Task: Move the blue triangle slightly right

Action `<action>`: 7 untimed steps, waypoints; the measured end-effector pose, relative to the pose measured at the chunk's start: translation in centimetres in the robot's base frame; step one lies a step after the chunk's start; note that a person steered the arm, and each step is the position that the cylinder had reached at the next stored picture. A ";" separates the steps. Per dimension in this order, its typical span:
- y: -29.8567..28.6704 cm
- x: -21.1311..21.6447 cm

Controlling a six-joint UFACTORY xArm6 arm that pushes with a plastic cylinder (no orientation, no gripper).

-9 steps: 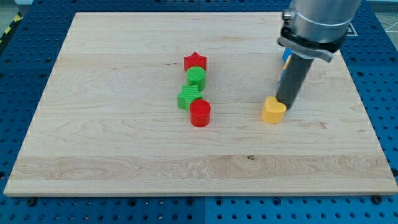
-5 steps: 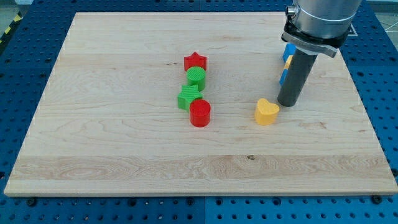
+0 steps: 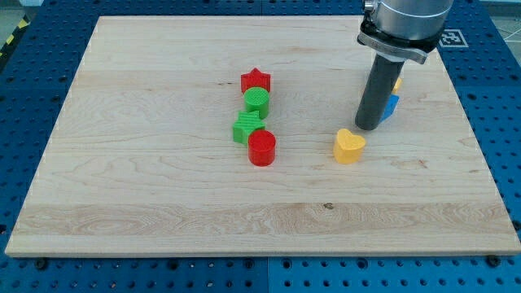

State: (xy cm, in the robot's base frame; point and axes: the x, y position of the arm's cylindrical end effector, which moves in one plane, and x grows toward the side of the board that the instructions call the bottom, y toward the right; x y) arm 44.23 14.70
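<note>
A blue block (image 3: pixel 390 106), its shape mostly hidden behind the rod, sits at the view's right, just right of my tip (image 3: pixel 365 127). A yellow block (image 3: pixel 396 84) peeks out above it, also partly hidden. My tip rests on the board against the blue block's left side. A yellow heart (image 3: pixel 348 146) lies just below and left of my tip, apart from it.
A column of blocks stands at the board's middle: a red star (image 3: pixel 256 80), a green cylinder (image 3: pixel 256 100), a green star (image 3: pixel 247 128) and a red cylinder (image 3: pixel 262 148). The wooden board (image 3: pixel 163 203) ends close to the right of the blue block.
My tip pushed the yellow heart left, then moved up and left. The blue and yellow blocks, earlier showing on the rod's left, now show on its right.
</note>
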 end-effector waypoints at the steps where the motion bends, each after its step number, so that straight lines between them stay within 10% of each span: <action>1: 0.0 -0.3; 7: 0.7 -1.7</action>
